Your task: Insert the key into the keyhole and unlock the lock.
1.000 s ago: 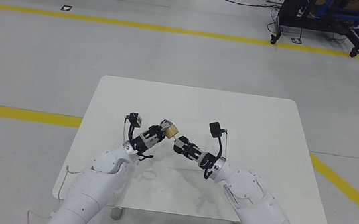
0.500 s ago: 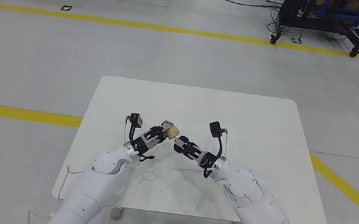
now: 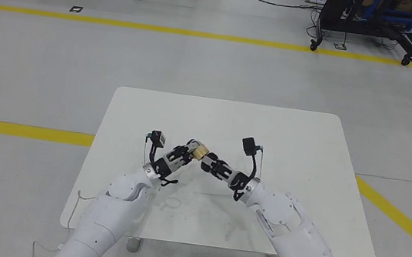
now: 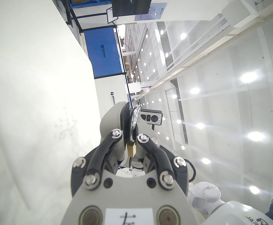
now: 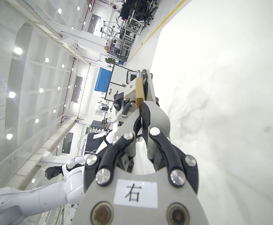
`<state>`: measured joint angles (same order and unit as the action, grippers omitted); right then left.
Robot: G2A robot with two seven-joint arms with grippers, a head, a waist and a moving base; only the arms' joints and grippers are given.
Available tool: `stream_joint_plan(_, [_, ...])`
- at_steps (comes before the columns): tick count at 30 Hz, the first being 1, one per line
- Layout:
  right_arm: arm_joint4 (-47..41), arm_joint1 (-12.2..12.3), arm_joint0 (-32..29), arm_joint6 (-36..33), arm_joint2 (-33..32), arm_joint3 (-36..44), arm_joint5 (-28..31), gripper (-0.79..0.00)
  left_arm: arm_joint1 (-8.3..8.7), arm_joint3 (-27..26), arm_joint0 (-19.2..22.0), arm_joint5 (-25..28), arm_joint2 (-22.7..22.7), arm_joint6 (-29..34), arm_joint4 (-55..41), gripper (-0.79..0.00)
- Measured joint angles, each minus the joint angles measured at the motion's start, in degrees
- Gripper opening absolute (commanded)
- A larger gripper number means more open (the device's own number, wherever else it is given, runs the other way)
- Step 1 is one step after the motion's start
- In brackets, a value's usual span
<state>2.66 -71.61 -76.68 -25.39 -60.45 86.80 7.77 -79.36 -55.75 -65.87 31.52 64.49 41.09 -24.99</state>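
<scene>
Hanging over the middle of the white bench (image 3: 305,141), the left claw (image 3: 190,151) pinches the brass lock (image 3: 198,152) edge-on, with the silver shackle lying toward its fingertips. The right claw (image 3: 208,164) faces it from the other side, tips just at the lock's brass end, fingers pressed together on something too thin to make out

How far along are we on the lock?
Done: the left gripper holds the brass padlock above the table, jaws shut on it. In hand: the right gripper, jaws shut, sits at the padlock's base; the key is hidden, so insertion is unconfirmed. Left: the turn and freeing the shackle.
</scene>
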Motion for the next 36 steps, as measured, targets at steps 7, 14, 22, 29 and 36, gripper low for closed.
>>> stream_joint_plan(7, [-0.1, 0.0, 0.0, -0.3, 0.0, 0.0, -0.1, 0.000, -0.17, 0.5, 0.4, -4.2, -0.1, -1.1, -1.8, -0.785])
stream_joint_plan(14, [-0.1, 0.0, 0.0, -0.3, 0.0, 0.0, -0.1, 0.000, -0.44, 0.9, 1.0, -6.7, 0.1, -3.2, -3.5, -0.785])
stream_joint_plan(22, [-0.5, 0.0, -0.2, -0.4, 0.0, 0.2, 0.2, 0.000, -0.78, -3.5, 0.2, -17.1, 0.1, -12.1, -4.4, -0.785])
stream_joint_plan(29, [-9.6, -0.1, -1.0, -3.9, -1.3, -0.8, 0.7, -0.730, 0.03, -10.9, -1.6, -30.1, 1.4, -15.9, -2.0, -0.785])
stream_joint_plan(36, [-12.6, -0.3, -0.1, -3.6, -1.6, -2.5, -3.7, -0.785, 0.81, -17.7, -4.7, -33.3, 2.9, -16.9, 0.9, -0.785])
